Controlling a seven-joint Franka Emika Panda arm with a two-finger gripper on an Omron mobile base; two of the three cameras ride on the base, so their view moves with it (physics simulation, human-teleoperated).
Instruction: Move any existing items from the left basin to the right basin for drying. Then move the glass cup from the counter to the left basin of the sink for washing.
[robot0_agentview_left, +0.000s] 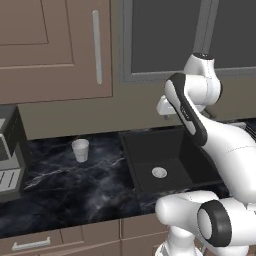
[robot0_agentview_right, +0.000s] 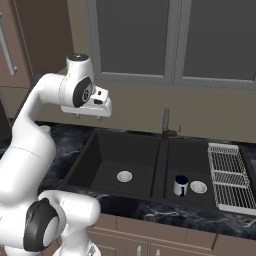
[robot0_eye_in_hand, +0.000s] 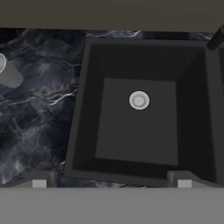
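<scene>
Left basin (robot0_agentview_right: 107, 167) bare, dark cup (robot0_agentview_right: 180, 185) already in right basin (robot0_agentview_right: 192, 165): first step judged done. Jaws spread, holding nothing, high above sink. Glass cup (robot0_agentview_left: 80, 150) upright on worktop (robot0_agentview_left: 65, 185), left of sink. Next: swing left, descend over its rim.

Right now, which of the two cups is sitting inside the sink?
The small dark cup, standing upright in the right basin beside its drain. The glass cup is out on the counter, left of the sink.
</scene>
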